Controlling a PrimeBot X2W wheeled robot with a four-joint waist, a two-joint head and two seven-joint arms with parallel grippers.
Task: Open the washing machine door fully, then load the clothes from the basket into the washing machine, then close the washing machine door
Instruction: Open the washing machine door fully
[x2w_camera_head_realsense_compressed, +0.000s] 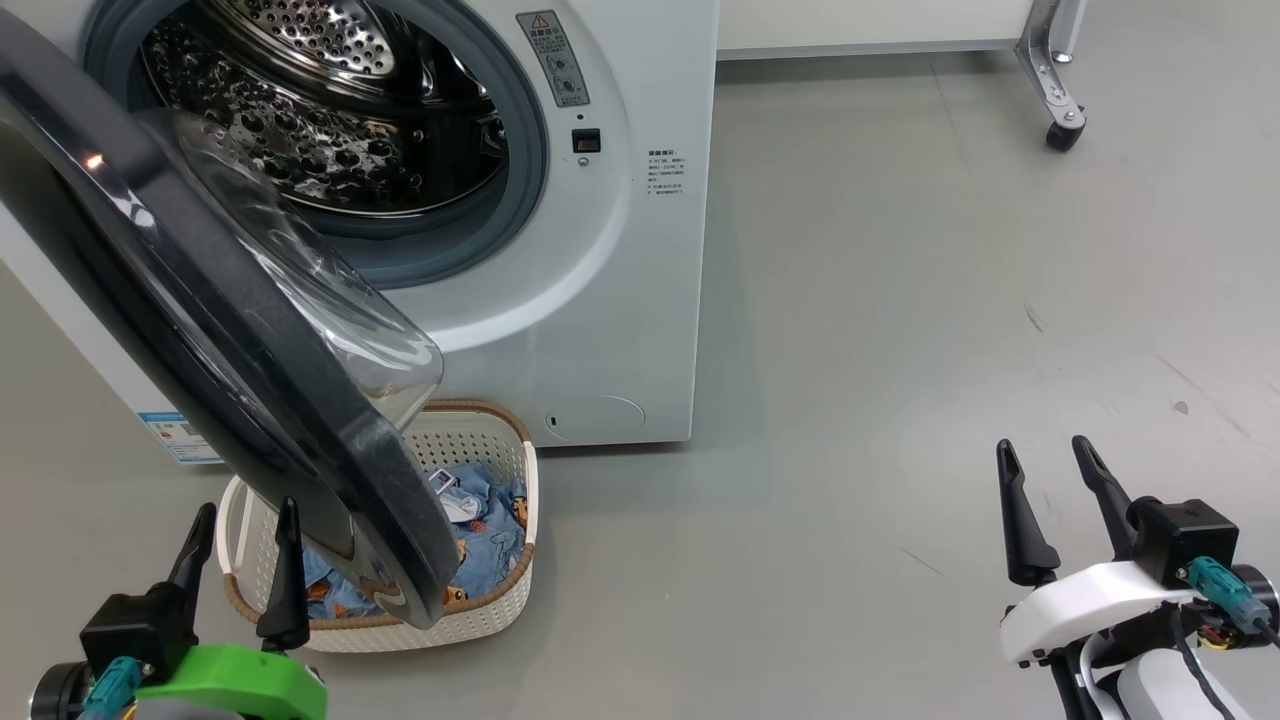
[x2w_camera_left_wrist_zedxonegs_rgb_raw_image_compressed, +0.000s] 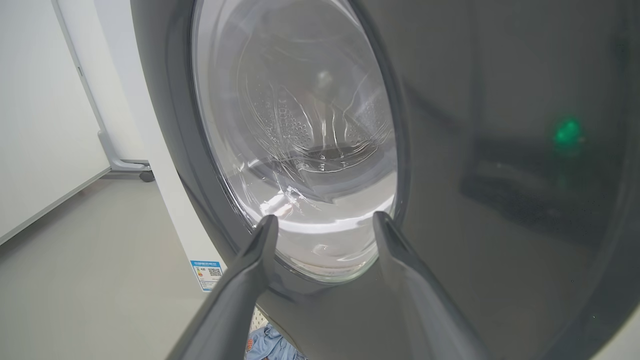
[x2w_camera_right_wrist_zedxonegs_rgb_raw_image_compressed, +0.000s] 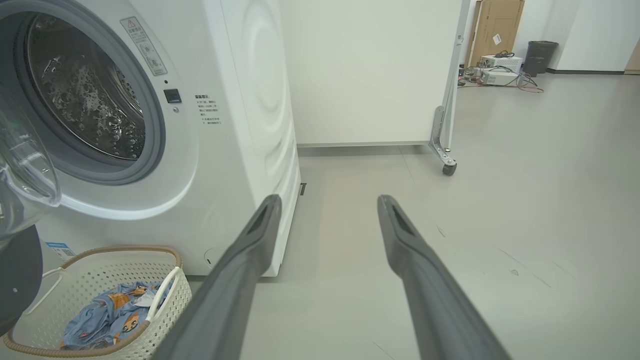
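The white washing machine (x2w_camera_head_realsense_compressed: 600, 260) stands with its steel drum (x2w_camera_head_realsense_compressed: 300, 110) exposed. Its black-rimmed door (x2w_camera_head_realsense_compressed: 250, 330) with the clear glass bowl (x2w_camera_left_wrist_zedxonegs_rgb_raw_image_compressed: 300, 150) hangs partly swung out over the basket. The cream basket (x2w_camera_head_realsense_compressed: 480, 600) sits on the floor below, holding light blue printed clothes (x2w_camera_head_realsense_compressed: 490, 515), also in the right wrist view (x2w_camera_right_wrist_zedxonegs_rgb_raw_image_compressed: 105, 312). My left gripper (x2w_camera_head_realsense_compressed: 245, 535) is open at the lower left, just in front of the door's outer face (x2w_camera_left_wrist_zedxonegs_rgb_raw_image_compressed: 500, 150), touching nothing. My right gripper (x2w_camera_head_realsense_compressed: 1045, 465) is open over bare floor at the lower right, well away from the machine.
Grey floor (x2w_camera_head_realsense_compressed: 900, 350) spreads to the right of the machine. A white panel on a caster foot (x2w_camera_head_realsense_compressed: 1062, 130) stands behind. Far back in the right wrist view are a cardboard box (x2w_camera_right_wrist_zedxonegs_rgb_raw_image_compressed: 497, 25), equipment and a bin (x2w_camera_right_wrist_zedxonegs_rgb_raw_image_compressed: 540, 55).
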